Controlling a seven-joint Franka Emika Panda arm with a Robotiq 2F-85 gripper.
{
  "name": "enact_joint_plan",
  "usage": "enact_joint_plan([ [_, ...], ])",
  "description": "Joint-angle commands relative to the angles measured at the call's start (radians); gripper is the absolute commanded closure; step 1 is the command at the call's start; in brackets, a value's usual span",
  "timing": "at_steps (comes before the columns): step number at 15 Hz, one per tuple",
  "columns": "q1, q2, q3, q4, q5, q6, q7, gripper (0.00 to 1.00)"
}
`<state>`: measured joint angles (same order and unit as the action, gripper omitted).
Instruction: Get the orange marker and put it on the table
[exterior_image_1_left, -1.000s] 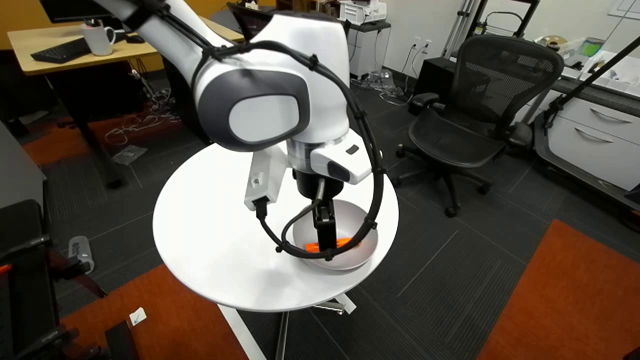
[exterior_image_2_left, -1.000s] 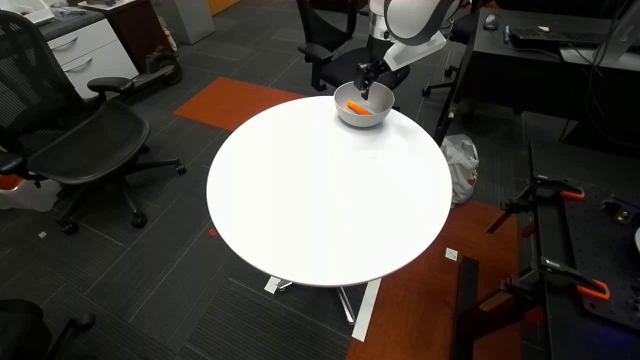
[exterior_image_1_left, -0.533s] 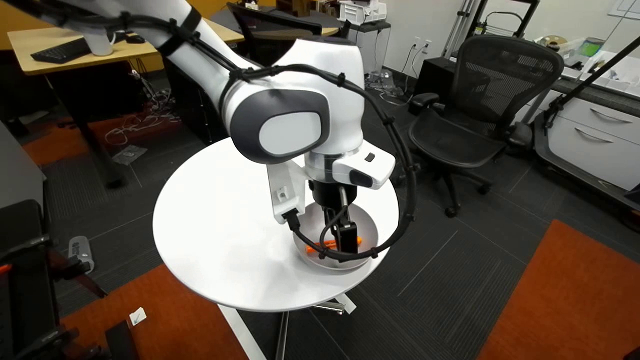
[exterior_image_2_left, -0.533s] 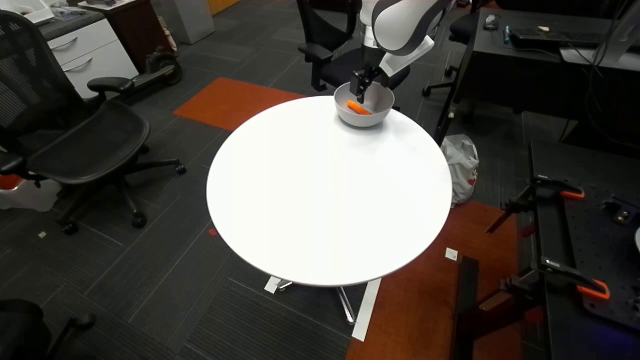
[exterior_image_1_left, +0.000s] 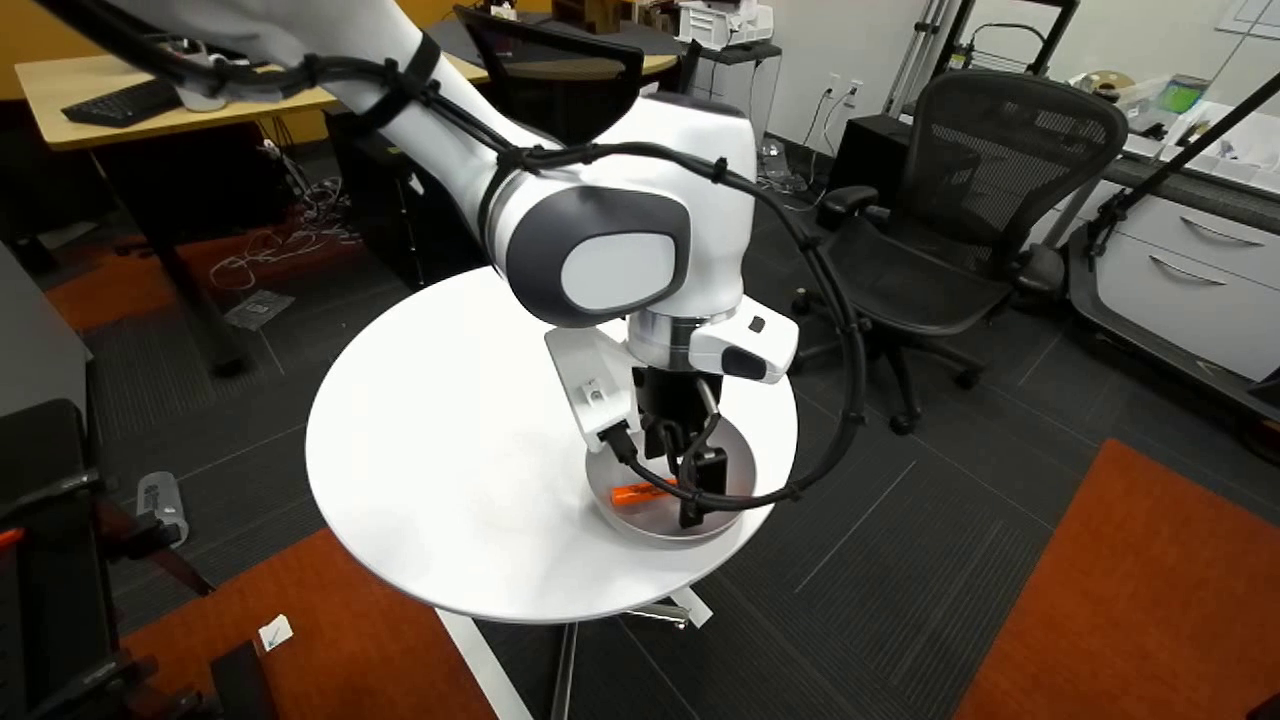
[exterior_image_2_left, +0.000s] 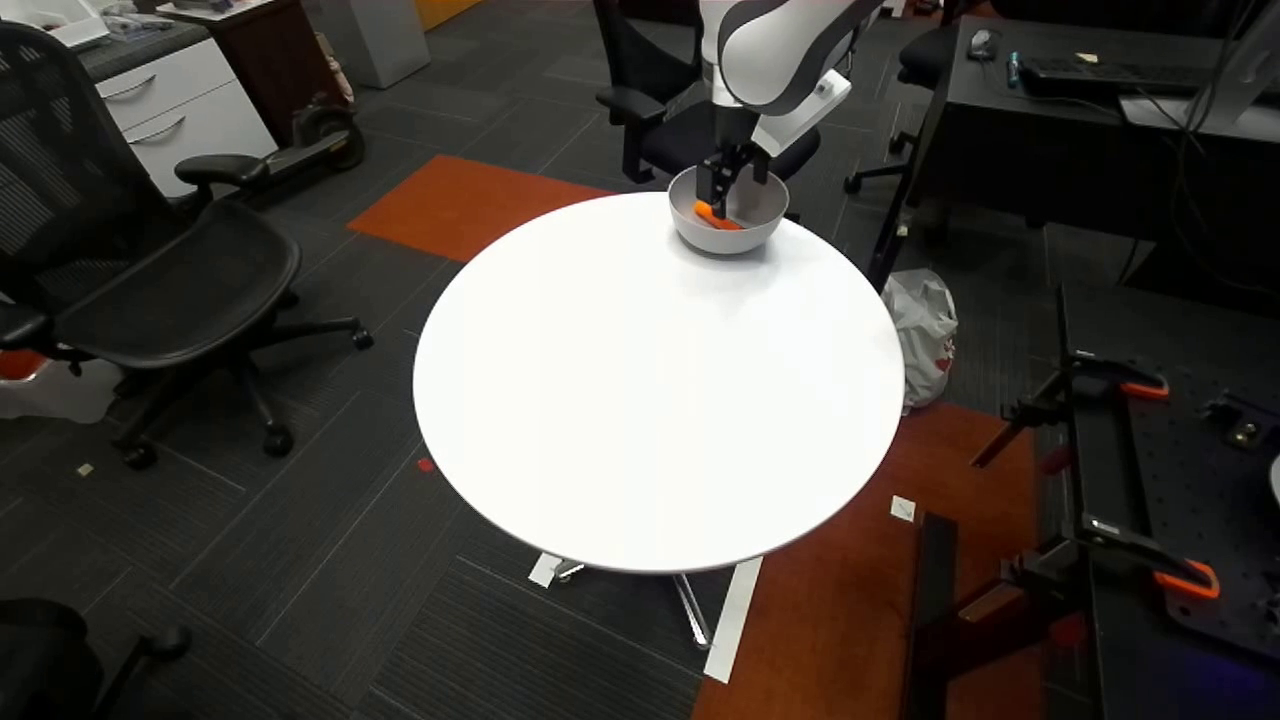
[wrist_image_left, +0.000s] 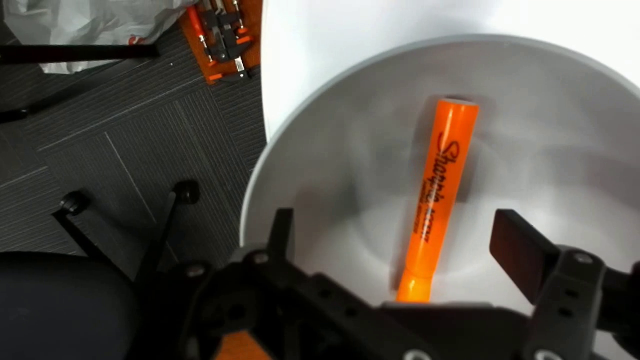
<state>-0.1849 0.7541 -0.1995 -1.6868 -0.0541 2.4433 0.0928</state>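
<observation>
Your gripper (wrist_image_left: 397, 232) stands wide and empty, presumably to straddle the orange marker (wrist_image_left: 440, 190) in the bowl (wrist_image_left: 320, 145) near the table (exterior_image_2_left: 650, 400) edge.

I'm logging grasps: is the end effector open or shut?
Open: in the wrist view, the end effector has its fingers wide apart, the orange marker showing between them.

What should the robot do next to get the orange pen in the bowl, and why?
Probably ease the gripper down a little. In the wrist view its jaws stand open on either side of the orange marker lying in the bowl, so they look lined up, but they seem a bit above it; exact height is hard to tell.
</observation>
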Motion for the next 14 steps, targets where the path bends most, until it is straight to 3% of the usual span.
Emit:
enact_joint_plan([
  [1, -0.037, 0.043, 0.039, 0.074, 0.021, -0.065, -0.071, 0.00],
  [7, -0.076, 0.106, 0.083, 0.149, 0.045, -0.081, -0.143, 0.00],
  [8, -0.081, 0.119, 0.088, 0.160, 0.052, -0.073, -0.145, 0.25],
  [9, -0.084, 0.128, 0.089, 0.170, 0.055, -0.075, -0.150, 0.26],
  [14, -0.096, 0.150, 0.102, 0.205, 0.071, -0.085, -0.156, 0.64],
])
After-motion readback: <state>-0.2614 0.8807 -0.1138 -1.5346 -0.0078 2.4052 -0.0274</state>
